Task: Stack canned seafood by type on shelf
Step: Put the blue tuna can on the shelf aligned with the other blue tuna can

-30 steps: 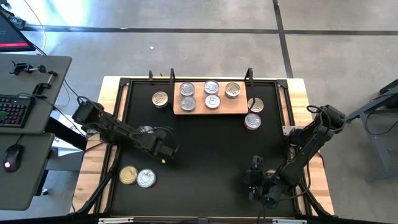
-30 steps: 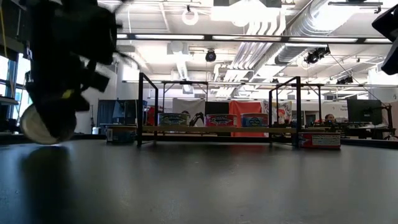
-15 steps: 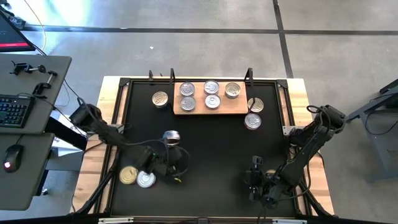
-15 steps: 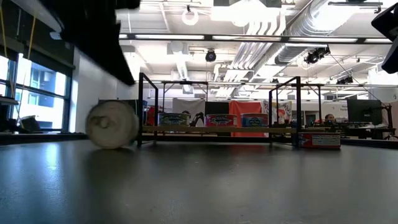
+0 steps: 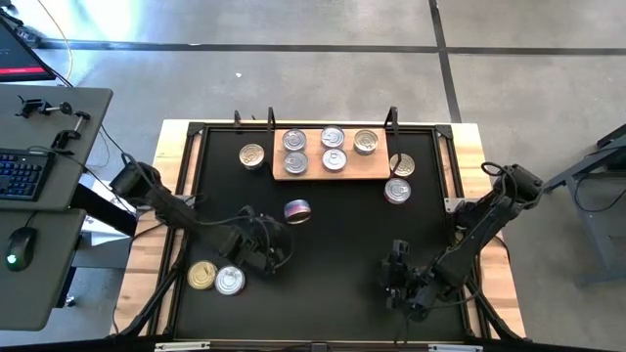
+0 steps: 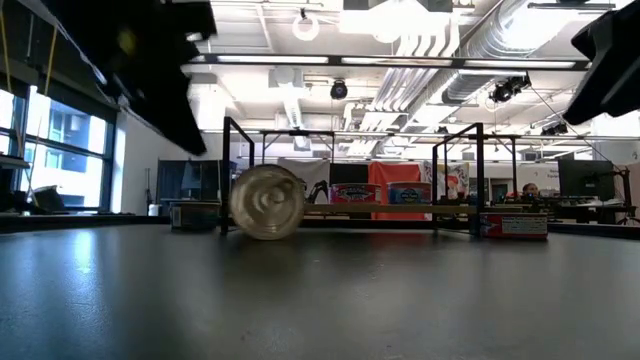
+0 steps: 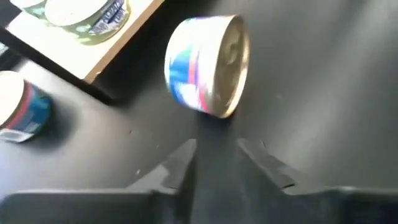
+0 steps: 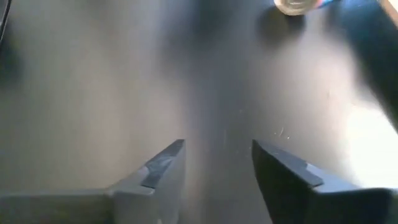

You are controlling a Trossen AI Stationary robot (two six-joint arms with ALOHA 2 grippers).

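Observation:
A can (image 5: 297,210) with a blue and red label and a silver lid stands on its rim on the black mat (image 5: 342,235), free of both grippers. It also shows in the low view (image 6: 265,201) and the left wrist view (image 7: 208,65). My left gripper (image 5: 276,241) is open just near-left of it, and its fingers (image 7: 180,163) point at it without touching. My right gripper (image 5: 390,280) is open and empty near the mat's near right. The light-wood shelf (image 5: 377,171) at the far side holds several cans lying flat.
Loose cans lie flat on the mat: one left of the shelf (image 5: 252,154), two right of it (image 5: 401,164) (image 5: 397,190), and a gold one (image 5: 202,275) and a silver one (image 5: 230,282) at the near left. A black frame (image 5: 196,132) edges the mat.
The blue and red can was at my left gripper's fingers a second ago. It now stands free and has rolled on its rim across the mat toward the table's right. My left gripper first drew back toward the near edge, then came a little way after the can.

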